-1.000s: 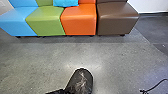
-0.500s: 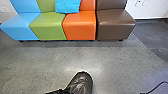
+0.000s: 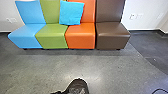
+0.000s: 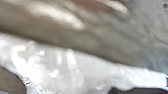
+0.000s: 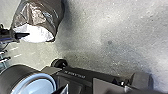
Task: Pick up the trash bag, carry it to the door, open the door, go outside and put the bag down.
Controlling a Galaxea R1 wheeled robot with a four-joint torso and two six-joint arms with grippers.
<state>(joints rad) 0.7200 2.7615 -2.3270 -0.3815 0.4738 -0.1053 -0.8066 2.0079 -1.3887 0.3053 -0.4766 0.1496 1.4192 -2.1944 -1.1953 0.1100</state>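
Head view: dark, glossy, rounded trash bag [image 3: 78,87] at bottom edge, left gripper [image 3: 57,92] beside it. Beyond, row of blue, green, orange and brown padded seats [image 3: 81,36] on grey floor [image 3: 107,68]; square turquoise cushion [image 3: 71,13] against green and orange backs.

Left wrist view: pale, crinkled plastic, close up; cannot tell left gripper's grip.

Right wrist view: bag, white part at one end, near robot's black wheeled base [image 5: 82,75]; right gripper's state cannot be told.
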